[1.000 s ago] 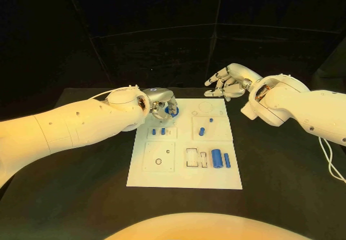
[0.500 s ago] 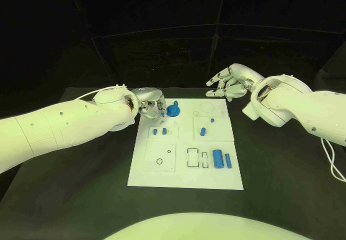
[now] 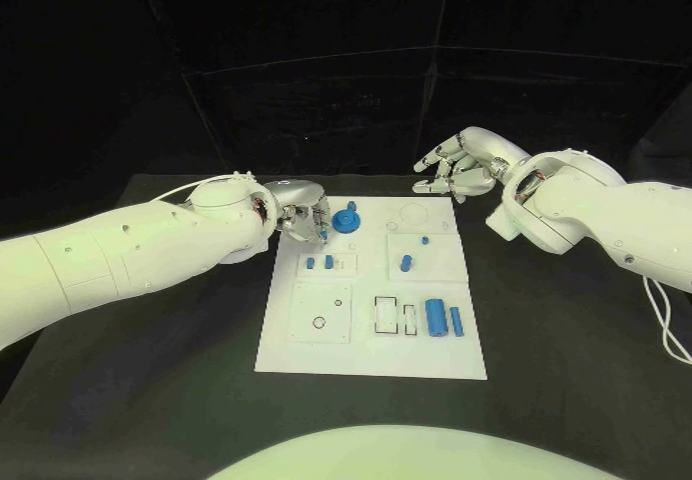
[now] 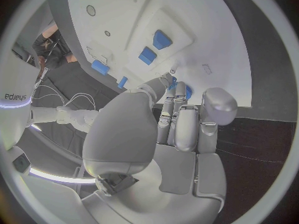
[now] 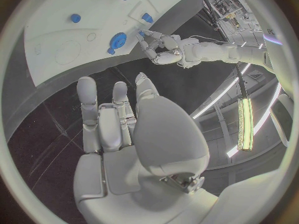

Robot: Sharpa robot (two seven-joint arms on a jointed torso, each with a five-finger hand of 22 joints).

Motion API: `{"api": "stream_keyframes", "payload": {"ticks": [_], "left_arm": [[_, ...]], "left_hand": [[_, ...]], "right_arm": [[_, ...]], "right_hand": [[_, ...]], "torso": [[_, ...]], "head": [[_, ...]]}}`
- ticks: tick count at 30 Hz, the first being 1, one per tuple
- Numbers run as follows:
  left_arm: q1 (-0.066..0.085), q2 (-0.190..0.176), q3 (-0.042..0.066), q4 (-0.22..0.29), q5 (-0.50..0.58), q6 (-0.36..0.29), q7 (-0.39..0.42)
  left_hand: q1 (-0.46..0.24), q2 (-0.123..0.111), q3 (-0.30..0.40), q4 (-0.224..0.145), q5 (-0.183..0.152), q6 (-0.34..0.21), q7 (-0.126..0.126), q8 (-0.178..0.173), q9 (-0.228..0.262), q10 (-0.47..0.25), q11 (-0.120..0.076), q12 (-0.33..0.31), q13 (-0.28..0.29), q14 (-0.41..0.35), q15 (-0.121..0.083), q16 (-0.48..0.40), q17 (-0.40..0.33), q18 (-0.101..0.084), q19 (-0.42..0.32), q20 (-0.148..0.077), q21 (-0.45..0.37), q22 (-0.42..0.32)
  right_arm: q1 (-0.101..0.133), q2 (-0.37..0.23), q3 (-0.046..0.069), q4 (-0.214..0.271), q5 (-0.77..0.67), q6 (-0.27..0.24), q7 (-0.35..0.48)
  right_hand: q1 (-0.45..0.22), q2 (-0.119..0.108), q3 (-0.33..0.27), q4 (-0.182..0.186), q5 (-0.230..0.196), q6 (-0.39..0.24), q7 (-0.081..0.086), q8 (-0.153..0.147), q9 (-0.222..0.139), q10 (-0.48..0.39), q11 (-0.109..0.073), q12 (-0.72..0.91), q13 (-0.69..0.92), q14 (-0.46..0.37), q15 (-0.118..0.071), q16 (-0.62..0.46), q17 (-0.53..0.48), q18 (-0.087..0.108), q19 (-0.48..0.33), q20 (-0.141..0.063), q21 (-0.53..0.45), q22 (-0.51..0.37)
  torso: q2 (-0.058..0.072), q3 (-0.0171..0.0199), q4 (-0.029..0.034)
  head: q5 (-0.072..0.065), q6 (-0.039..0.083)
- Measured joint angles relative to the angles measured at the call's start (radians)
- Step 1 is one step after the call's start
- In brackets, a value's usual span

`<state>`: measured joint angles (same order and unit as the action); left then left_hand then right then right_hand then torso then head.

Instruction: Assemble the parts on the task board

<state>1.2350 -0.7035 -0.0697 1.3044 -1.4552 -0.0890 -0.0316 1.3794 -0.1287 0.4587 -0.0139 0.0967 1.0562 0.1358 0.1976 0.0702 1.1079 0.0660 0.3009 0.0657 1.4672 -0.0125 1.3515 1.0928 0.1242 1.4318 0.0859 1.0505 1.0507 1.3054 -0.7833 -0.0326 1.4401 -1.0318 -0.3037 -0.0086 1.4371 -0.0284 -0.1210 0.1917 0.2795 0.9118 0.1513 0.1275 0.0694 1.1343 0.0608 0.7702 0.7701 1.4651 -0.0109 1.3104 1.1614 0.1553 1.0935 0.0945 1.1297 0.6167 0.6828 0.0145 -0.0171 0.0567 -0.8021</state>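
Observation:
The white task board [image 3: 372, 345] lies in the middle of the black table. A round blue part [image 3: 346, 217] stands near the board's far left corner. My left hand [image 3: 303, 222] is just left of that part with its fingers stretched toward it, and it holds a small blue part at its fingertips [image 4: 176, 90]. Small blue parts [image 3: 307, 263] [image 3: 405, 263] lie mid-board, and two blue cylinders [image 3: 433, 318] lie nearer me on the right. My right hand [image 3: 459, 168] hovers open beyond the board's far right corner, holding nothing.
Two small dark rings [image 3: 316, 323] lie on the board's near left panel, with rectangular slots [image 3: 385, 315] beside the cylinders. A white cable [image 3: 666, 325] hangs from my right arm. Black table surface surrounds the board on all sides.
My left hand has drawn back to the left off the round blue part, which now stands uncovered. The right hand has stayed where it was.

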Motion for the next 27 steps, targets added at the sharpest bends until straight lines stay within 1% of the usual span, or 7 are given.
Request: {"api": "stream_keyframes", "payload": {"ticks": [5, 7, 15, 27], "left_arm": [[-0.003, 0.004, 0.0, -0.003, 0.001, 0.008, -0.001], [-0.004, 0.005, 0.0, -0.004, 0.001, 0.012, -0.001], [-0.008, 0.01, -0.001, -0.007, 0.002, 0.027, -0.007], [-0.01, 0.019, -0.001, -0.019, 0.002, 0.037, -0.018]], "left_hand": [[0.0, 0.0, 0.0, 0.0, 0.0, 0.0, 0.0, 0.0, 0.0, 0.0, 0.0, 0.0, 0.0, 0.0, 0.0, 0.0, 0.0, 0.0, 0.0, 0.0, 0.0, 0.0], [-0.004, -0.004, 0.003, -0.003, -0.004, 0.004, -0.004, 0.0, 0.0, 0.004, 0.004, 0.0, 0.001, 0.0, 0.0, 0.0, -0.002, 0.0, 0.0, 0.0, 0.0, 0.001], [-0.004, -0.004, 0.006, 0.0, -0.004, 0.004, -0.004, -0.004, 0.0, 0.006, 0.001, 0.0, 0.001, 0.0, 0.0, 0.0, -0.002, 0.0, 0.0, 0.0, 0.0, 0.004], [-0.005, -0.005, 0.005, 0.0, -0.008, 0.004, -0.004, -0.004, 0.0, 0.007, 0.0, -0.005, 0.001, 0.0, 0.0, 0.0, -0.003, 0.0, 0.0, 0.0, 0.005, 0.007]], "right_arm": [[0.0, 0.0, 0.0, 0.0, 0.0, 0.0, 0.0], [0.0, 0.0, 0.0, 0.001, 0.0, 0.0, 0.0], [0.0, 0.0, 0.0, 0.001, 0.0, 0.0, 0.0], [0.0, 0.0, 0.0, 0.001, 0.0, 0.0, 0.0]], "right_hand": [[0.0, 0.0, 0.0, 0.0, 0.0, 0.0, 0.0, 0.0, 0.0, 0.0, 0.0, 0.0, 0.0, 0.0, 0.0, 0.0, 0.0, 0.0, 0.0, 0.0, 0.0, 0.0], [0.0, 0.0, 0.0, 0.0, 0.0, 0.0, 0.0, 0.0, 0.0, 0.0, 0.0, 0.0, 0.0, 0.0, 0.0, 0.0, 0.0, 0.0, 0.0, 0.0, 0.0, 0.0], [0.0, 0.0, 0.0, 0.0, 0.0, 0.0, 0.0, 0.0, 0.0, 0.0, 0.0, 0.0, 0.0, 0.0, 0.0, 0.0, 0.0, 0.0, 0.0, 0.0, 0.0, 0.0], [0.0, 0.0, 0.0, 0.0, 0.0, 0.0, 0.0, 0.0, 0.0, 0.0, 0.0, 0.0, 0.0, 0.0, 0.0, 0.0, 0.0, 0.0, 0.0, 0.0, 0.0, 0.0]], "torso": [[0.0, 0.0004, 0.0], [0.0, 0.0004, 0.0], [0.0, 0.0004, 0.0], [0.0, 0.0002, 0.0]], "head": [[0.0, 0.0], [0.0, 0.0], [0.0, -0.002], [0.0, -0.004]]}}
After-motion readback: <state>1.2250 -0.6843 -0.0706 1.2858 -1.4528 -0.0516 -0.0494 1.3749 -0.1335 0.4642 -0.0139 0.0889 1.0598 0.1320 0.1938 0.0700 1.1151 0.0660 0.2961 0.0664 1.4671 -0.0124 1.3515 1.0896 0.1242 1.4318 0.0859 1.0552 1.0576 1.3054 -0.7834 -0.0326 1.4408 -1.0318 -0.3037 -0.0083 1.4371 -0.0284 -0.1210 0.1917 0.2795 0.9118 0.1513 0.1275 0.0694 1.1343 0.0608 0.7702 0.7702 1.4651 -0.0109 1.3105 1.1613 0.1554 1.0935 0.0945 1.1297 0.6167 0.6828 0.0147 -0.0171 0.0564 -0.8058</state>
